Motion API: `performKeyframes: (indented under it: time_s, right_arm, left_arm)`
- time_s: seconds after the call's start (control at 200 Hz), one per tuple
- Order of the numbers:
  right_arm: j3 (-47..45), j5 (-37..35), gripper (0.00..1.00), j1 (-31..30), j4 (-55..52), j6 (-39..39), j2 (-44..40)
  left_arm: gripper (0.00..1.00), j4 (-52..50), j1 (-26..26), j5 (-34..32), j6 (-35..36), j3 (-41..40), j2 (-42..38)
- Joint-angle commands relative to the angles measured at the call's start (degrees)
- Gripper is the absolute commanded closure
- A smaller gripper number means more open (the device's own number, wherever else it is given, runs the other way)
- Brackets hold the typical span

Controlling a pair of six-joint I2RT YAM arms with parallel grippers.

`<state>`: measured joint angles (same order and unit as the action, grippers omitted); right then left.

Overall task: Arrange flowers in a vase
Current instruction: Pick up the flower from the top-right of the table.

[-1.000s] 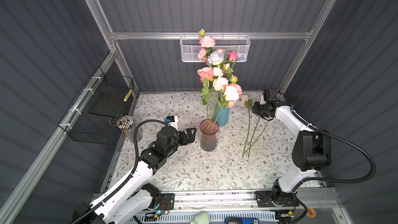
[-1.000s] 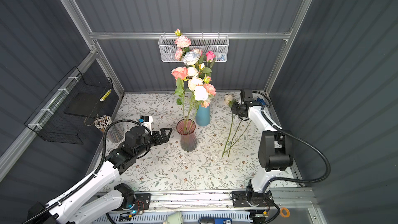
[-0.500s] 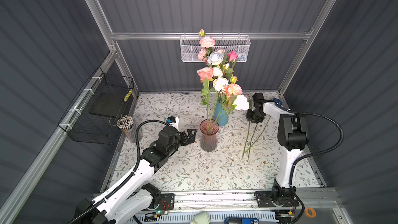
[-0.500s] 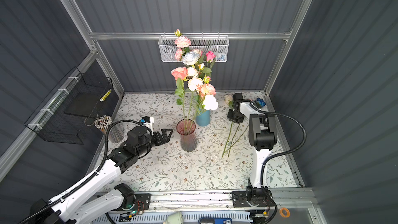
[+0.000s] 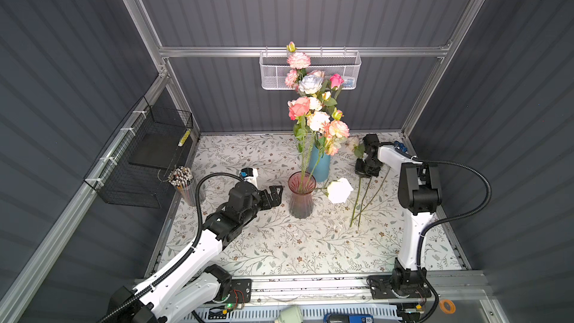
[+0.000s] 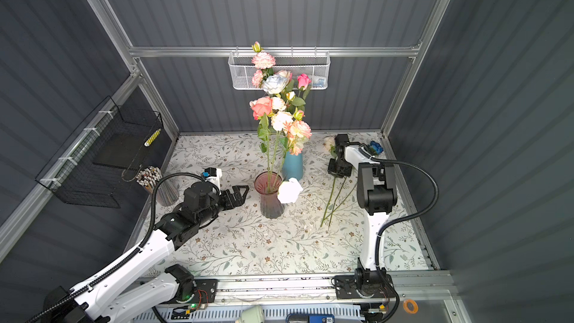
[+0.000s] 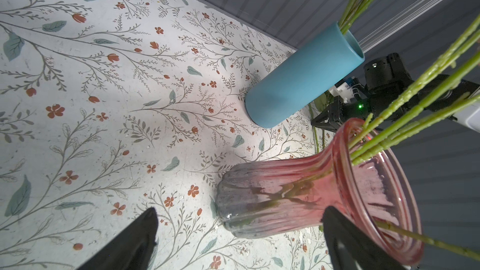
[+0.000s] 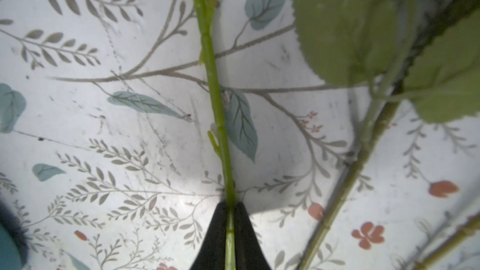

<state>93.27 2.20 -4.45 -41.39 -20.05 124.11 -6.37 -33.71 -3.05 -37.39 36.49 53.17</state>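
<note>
Floral-print table (image 5: pixel 279 243): right gripper (image 8: pixel 230 205) now pinched shut on a loose stem (image 8: pixel 215 100) lying near the blue vase (image 5: pixel 320 166). White rose (image 5: pixel 339 191) has dropped beside the pink vase (image 5: pixel 300 200); left gripper (image 5: pixel 274 193) stays wide open, empty.

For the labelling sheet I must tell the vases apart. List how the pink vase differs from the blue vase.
The pink vase is see-through ribbed glass; the blue vase is opaque and smooth. The pink vase flares to a wide rim; the blue vase is a straight cylinder. The pink vase stands nearer the arms' bases, the blue vase behind it. Both stand upright and hold green-stemmed flowers.
</note>
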Motion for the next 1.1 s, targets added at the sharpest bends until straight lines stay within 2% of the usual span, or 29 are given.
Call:
performKeyframes:
  time_s: [0.0, 0.12, 0.41, 0.655, 0.875, 1.096]
  right_arm:
    - [1.58, 0.71, 0.95, -0.23, -2.36, 0.32, 0.95]
    - [-0.06, 2.69, 1.00, -0.04, -0.33, -0.70, -0.32]
    - [-9.24, 3.56, 1.00, 0.05, 10.95, -4.40, -11.65]
    - [-16.10, 2.55, 1.00, 0.00, 15.72, -5.00, -19.95]
    - [-25.00, 1.07, 1.00, -0.17, 22.03, -6.12, -31.48]
    - [-30.85, -0.53, 1.00, -0.98, 22.99, -6.49, -45.24]
  left_arm:
    - [0.01, -0.12, -0.04, -0.99, 1.84, 0.84, -1.25]
    - [0.01, -0.55, -0.04, -1.17, 2.14, 0.86, -1.74]
    - [0.01, -2.23, -0.04, -2.05, 2.86, 1.46, -3.07]
    - [0.01, -1.80, -0.03, -1.63, 2.80, 2.29, -2.08]
    - [0.00, -1.85, -0.04, -1.34, 3.25, 3.80, -1.39]
    - [0.01, -1.61, -0.04, -0.76, 3.57, 5.95, 0.01]
